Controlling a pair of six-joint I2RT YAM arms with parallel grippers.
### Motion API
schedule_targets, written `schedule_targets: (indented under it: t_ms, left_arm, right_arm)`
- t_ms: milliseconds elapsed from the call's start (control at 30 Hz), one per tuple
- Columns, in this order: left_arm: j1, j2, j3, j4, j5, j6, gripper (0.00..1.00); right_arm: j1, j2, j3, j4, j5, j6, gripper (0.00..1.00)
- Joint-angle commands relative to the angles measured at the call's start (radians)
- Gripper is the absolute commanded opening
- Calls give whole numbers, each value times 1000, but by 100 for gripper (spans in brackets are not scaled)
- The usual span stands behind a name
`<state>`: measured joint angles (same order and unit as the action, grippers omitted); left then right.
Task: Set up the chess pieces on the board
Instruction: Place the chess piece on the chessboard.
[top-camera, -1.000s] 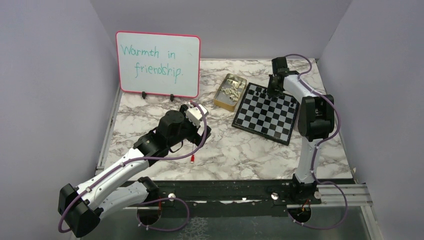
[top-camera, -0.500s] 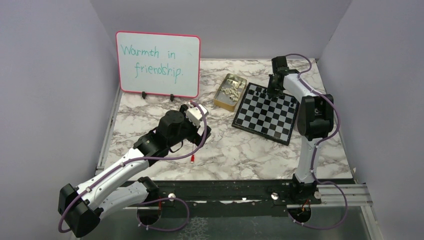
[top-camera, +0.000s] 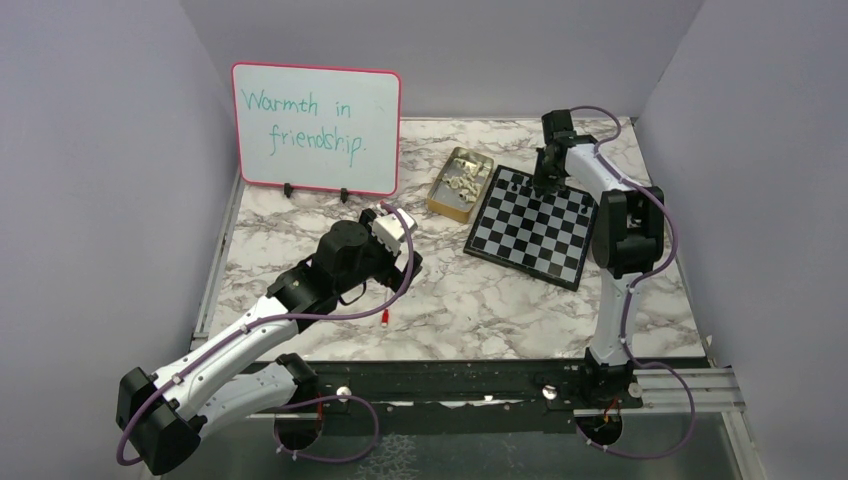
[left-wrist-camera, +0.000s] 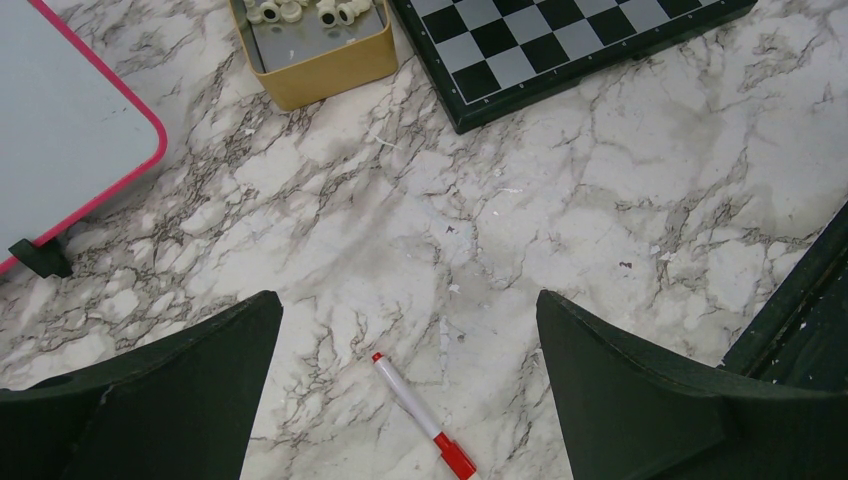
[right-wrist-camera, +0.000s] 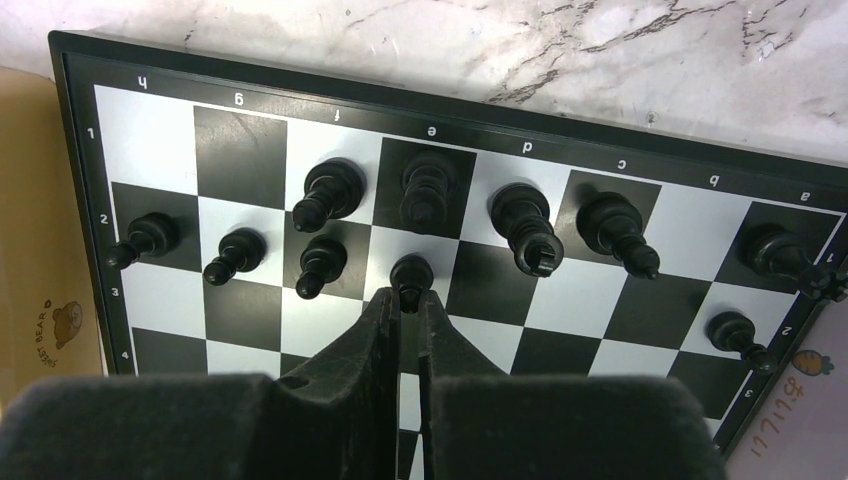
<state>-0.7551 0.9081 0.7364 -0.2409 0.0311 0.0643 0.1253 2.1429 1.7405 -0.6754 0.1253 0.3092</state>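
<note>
A: Right fingers (right-wrist-camera: 372, 325)?

B: Narrow, pinched on a black pawn (right-wrist-camera: 411, 272), low over the board (right-wrist-camera: 240, 150) (second row in from its far edge). Left fingers (left-wrist-camera: 200, 370) are wide, holding nothing, hovering over bare bench (left-wrist-camera: 600, 230) near a red-capped pen (left-wrist-camera: 420, 415).

A: Where's everything else?

B: The other black pieces (right-wrist-camera: 520, 215) stand along the board's far edge, several back-row men plus four more pawns. The cream pieces (left-wrist-camera: 300, 10) are in the yellow tin (left-wrist-camera: 320, 65), just left of the board. None on the board, so I'd say there's lots left to do.

A: Risks?

B: Tight spot. The neighbour pawn (right-wrist-camera: 318, 262) is just beside on the left, and a tall piece (right-wrist-camera: 425, 190) is right behind. If the fingers open unevenly or lift at a slant, they could clip one and topple it into the row. Can't tell if the held pawn's base is flat down (hidden by the tips). Letting go early would tip it, but it looks near the middle of its square.
</note>
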Motion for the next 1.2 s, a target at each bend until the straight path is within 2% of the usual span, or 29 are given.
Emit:
schedule_targets:
  t_ms: [0,867,1167]
  left_arm:
    - [-6,-16,-7,12,-10,2,99]
    - [-6,-26,-5,8,-5,5,99]
    - [-6,-40,-6,8,-20,7,99]
  right_arm:
    - [7,31,52,-63,26,-17,13]
    - [8,38,8,-18,-16,-10,30]
    - [7,52,10,-5,-14,4,31]
